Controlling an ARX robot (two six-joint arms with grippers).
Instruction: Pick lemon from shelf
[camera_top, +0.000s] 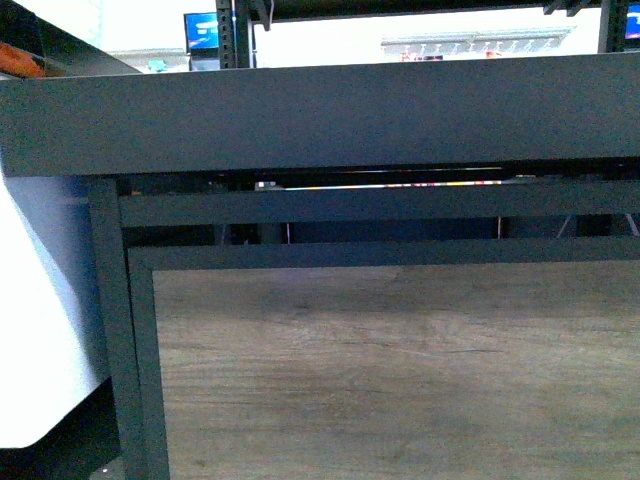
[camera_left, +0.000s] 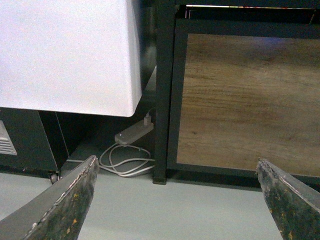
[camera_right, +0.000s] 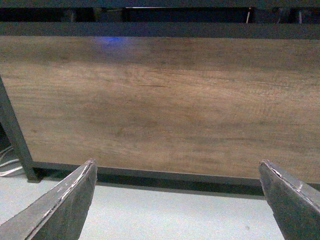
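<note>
Front view sits low and close against the shelf (camera_top: 320, 120): a thick matte black deck edge runs across the upper frame, black rails under it, then the brown wood-grain panel (camera_top: 400, 370) in a black frame fills the lower right. The lemon shows in no view, and the deck is seen edge-on, so where the fruit lies cannot be told. Left of the shelf post stands a white unit (camera_top: 40, 300) with a rounded lower corner, just beside the frame. Beyond the deck the room is bright, with a blue screen (camera_top: 200, 30) and dark uprights, all blurred. Left gripper (camera_left: 176, 162) is spread wide, nothing between its scuffed dark jaws; it faces the shelf's left post, where the panel meets the white unit. Under that unit, by the post's foot, a white power strip (camera_left: 132, 132) lies tilted with a plug in it, and a loose coil of white cable (camera_left: 125, 165) rests on the pale grey floor (camera_left: 165, 210). Right gripper (camera_right: 177, 162) is likewise spread wide and empty, pointed square at the wood-grain panel, with a strip of floor below and a faint blue glow near the panel's top
</note>
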